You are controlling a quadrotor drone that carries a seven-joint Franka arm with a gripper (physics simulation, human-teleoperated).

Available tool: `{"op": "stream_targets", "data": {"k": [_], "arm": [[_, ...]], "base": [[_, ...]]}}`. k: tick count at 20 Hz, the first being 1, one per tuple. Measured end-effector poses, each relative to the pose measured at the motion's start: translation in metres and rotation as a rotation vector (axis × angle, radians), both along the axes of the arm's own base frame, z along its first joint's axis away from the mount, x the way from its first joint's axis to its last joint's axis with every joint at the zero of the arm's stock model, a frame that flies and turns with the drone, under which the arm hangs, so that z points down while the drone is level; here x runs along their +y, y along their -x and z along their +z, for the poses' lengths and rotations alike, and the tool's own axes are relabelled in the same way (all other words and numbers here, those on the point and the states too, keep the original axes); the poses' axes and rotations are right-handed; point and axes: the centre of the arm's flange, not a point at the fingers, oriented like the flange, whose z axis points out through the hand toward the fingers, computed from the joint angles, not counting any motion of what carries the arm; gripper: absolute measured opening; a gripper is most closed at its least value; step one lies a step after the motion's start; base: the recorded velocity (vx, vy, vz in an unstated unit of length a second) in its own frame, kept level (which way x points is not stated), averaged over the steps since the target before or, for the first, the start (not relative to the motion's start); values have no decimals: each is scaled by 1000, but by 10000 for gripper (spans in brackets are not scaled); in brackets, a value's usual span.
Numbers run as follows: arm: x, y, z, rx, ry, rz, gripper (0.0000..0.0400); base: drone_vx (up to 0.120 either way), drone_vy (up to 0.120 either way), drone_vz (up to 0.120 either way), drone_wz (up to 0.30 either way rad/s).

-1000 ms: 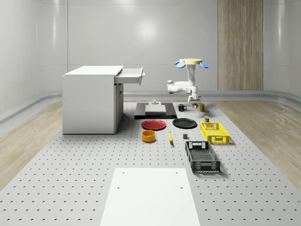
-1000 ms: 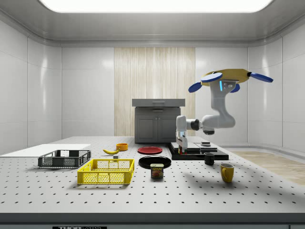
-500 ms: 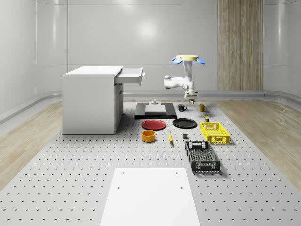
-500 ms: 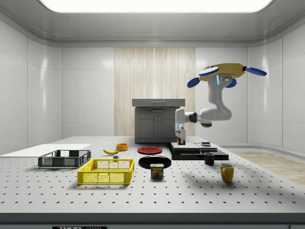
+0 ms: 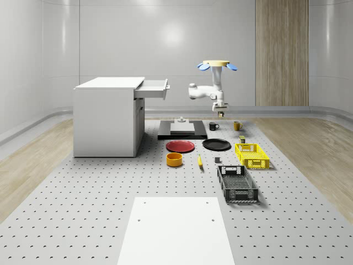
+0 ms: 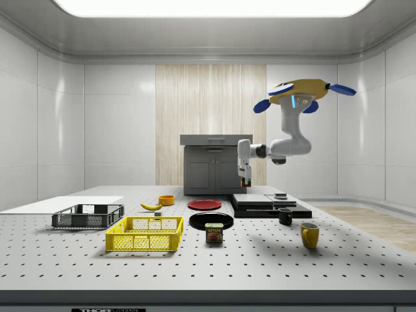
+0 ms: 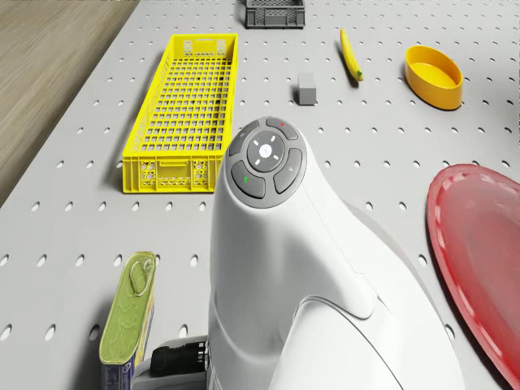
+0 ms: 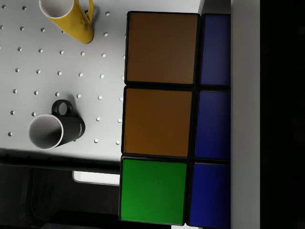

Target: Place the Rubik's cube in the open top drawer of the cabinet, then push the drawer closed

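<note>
On my wrist feed the Rubik's cube [image 8: 162, 119] sits right against the camera, orange, green and blue tiles showing, with the jaws clamped on it. Below it on the table [image 8: 28, 62] stand a black mug [image 8: 50, 129] and a yellow mug [image 8: 71, 19]. In the whole-scene view the gripper [image 5: 220, 113] hangs above those mugs near the table's far edge, and the drone [image 5: 216, 64] hovers over it. The open top drawer [image 5: 152, 88] juts from the cabinet [image 5: 106, 116], well apart from the cube.
</note>
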Motion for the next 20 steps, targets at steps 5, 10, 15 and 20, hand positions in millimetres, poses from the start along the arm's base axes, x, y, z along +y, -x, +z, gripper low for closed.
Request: {"op": "stream_targets", "data": {"k": [5,10,15,20], "arm": [[0,0,0,0,0,1,292],[0,0,0,-1,0,1,292],[0,0,0,-1,-1,1,292],[0,0,0,-1,-1,1,292]], "base": [[0,-120,120,0],[0,-56,120,0],[0,-104,120,0],[0,-120,120,0]]}}
